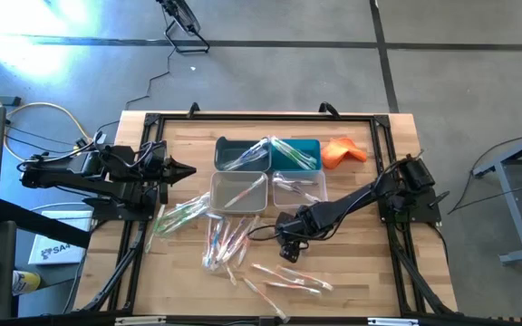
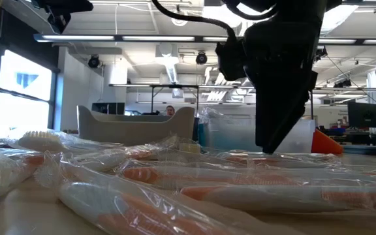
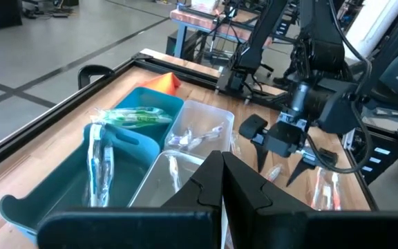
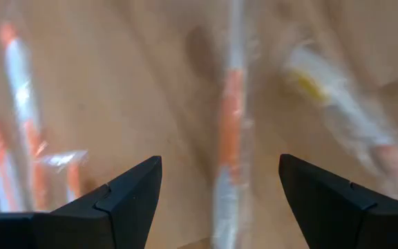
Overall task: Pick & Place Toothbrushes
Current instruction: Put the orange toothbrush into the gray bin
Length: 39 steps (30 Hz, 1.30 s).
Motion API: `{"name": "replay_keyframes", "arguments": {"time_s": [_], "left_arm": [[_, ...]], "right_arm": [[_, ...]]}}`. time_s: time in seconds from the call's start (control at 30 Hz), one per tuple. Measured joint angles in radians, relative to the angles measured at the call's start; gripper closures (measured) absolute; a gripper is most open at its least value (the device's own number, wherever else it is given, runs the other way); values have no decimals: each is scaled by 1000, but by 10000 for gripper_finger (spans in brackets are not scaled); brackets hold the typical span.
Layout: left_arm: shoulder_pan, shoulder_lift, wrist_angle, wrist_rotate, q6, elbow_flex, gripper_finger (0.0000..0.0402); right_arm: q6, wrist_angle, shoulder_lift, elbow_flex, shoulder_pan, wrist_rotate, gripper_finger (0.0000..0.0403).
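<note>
Wrapped toothbrushes lie scattered flat on the wooden table (image 1: 370, 272): one cluster (image 1: 227, 241) at the middle, another (image 1: 290, 281) nearer the front edge, and a few (image 1: 179, 215) to the left. My right gripper (image 1: 288, 252) points steeply down over them, open. An orange-handled toothbrush (image 4: 230, 131) lies on the wood below the gap between its fingers (image 4: 220, 166), untouched. My left gripper (image 1: 188, 170) waits shut, held level at the table's left, with nothing in it.
Two teal bins (image 1: 243, 154) (image 1: 295, 154) and two clear bins (image 1: 238, 192) (image 1: 299, 188) stand in a block at the table's middle back and hold toothbrushes. An orange cloth (image 1: 344, 151) lies right of them. A black frame (image 1: 261, 116) runs around the table.
</note>
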Motion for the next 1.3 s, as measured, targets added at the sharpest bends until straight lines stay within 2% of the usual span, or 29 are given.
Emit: {"name": "replay_keyframes", "arguments": {"time_s": [0.17, 0.53, 0.93, 1.17, 1.3], "left_arm": [[0, 0, 0, 0, 0, 0, 401], [0, 0, 0, 1, 0, 0, 401], [0, 0, -12, 4, 0, 0, 401], [0, 0, -24, 4, 0, 0, 401], [0, 0, -24, 3, 0, 0, 401]], "right_arm": [[51, -39, 0, 0, -1, 128, 117], [51, -25, 2, 0, 12, 103, 117], [60, 15, 85, 5, 19, 105, 117], [72, 22, 89, 3, 19, 107, 117], [72, 20, 90, 2, 18, 106, 138]]}}
